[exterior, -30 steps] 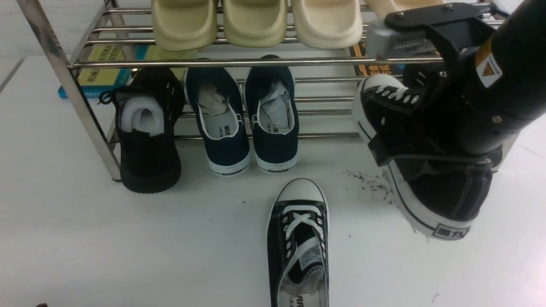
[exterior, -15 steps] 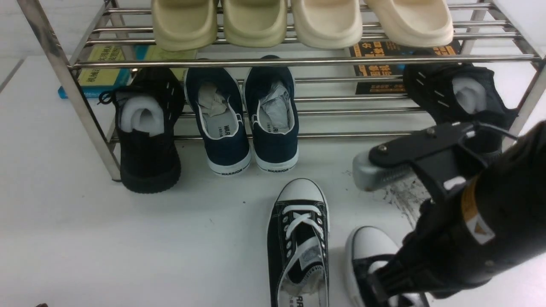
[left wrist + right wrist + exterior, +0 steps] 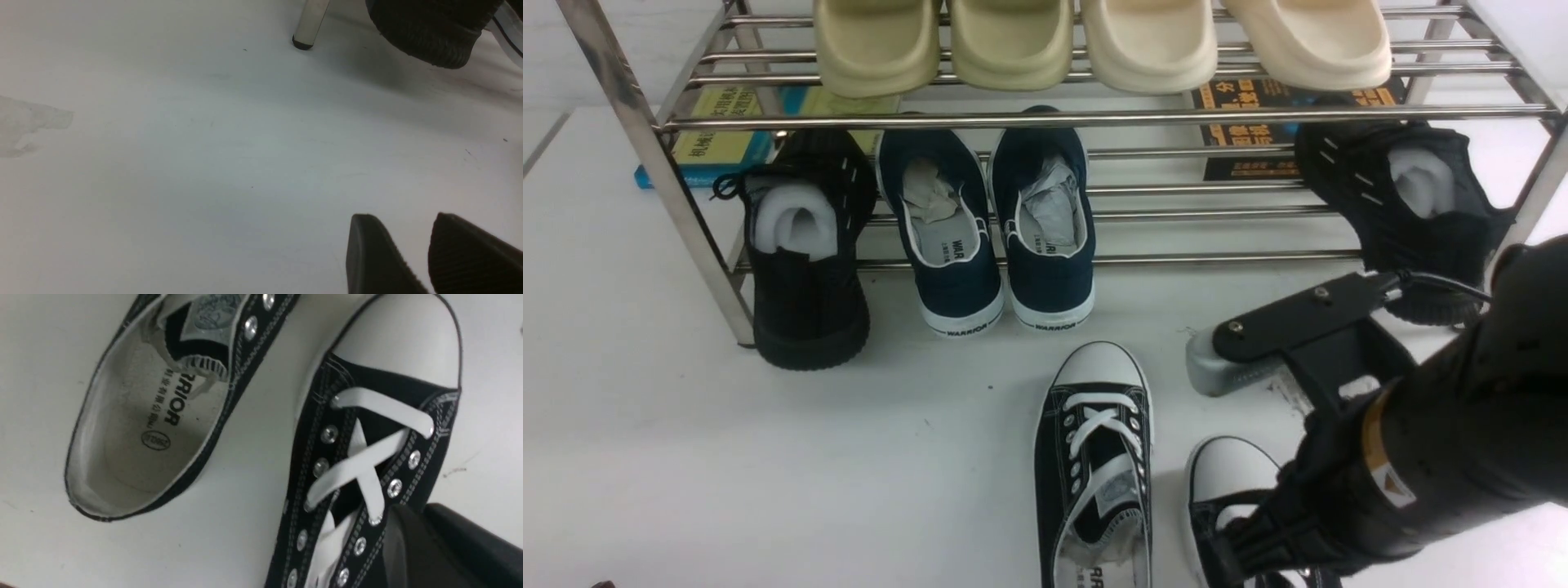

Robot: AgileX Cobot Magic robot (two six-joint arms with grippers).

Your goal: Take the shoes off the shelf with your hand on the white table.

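Front view shows us the first shoe lying on the white table in front of the shelf. Its toe points at the shelf and its heel points at the table's near edge. We see the second shoe just beside it on the right, also down on the table, and the two do not touch. The right gripper pinches this second shoe's side wall, jaws squeezed together. In the left wrist view, the left gripper is close over bare table, fingers apart with nothing between them. On the shelf's lower tier we see navy shoes, a left knit shoe at the left end and a right knit shoe at the right end. Cream slippers sit on the top tier.
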